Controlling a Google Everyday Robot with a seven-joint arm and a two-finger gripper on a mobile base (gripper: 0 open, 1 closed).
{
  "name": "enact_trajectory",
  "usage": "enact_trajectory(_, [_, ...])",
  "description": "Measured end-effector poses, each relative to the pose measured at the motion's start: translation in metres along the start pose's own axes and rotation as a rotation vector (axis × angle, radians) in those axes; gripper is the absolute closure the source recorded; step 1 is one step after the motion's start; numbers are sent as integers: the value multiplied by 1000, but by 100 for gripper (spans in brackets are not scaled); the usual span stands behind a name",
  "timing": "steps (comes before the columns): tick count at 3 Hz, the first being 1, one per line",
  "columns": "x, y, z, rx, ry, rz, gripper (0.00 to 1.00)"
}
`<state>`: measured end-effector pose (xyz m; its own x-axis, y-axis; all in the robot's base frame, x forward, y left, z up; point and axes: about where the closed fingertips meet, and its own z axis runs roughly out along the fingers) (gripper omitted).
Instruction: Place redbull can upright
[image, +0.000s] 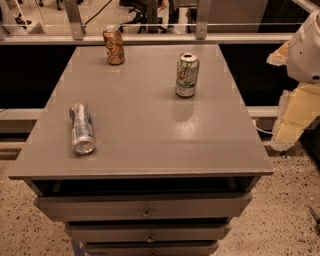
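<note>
The redbull can (82, 128) is slim and silver with blue patches. It lies on its side on the left front part of the grey table top (145, 125), with its silver end facing the front edge. My gripper (294, 117) is at the right edge of the view, beyond the table's right side and far from the can. Nothing is seen in it.
A wider green-and-white can (187, 74) stands upright at the back right of the table. An orange-brown can (114, 45) stands upright at the back left. Drawers (145, 212) sit below the table top. A rail and a drop lie behind the table.
</note>
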<state>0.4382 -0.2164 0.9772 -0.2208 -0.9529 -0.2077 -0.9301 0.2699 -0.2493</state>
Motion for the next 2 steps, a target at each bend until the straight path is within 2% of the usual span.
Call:
enact_trajectory(1, [0,0,0,0,0,0,0])
enact_trajectory(2, [-28,0,11,-10,5,28,0])
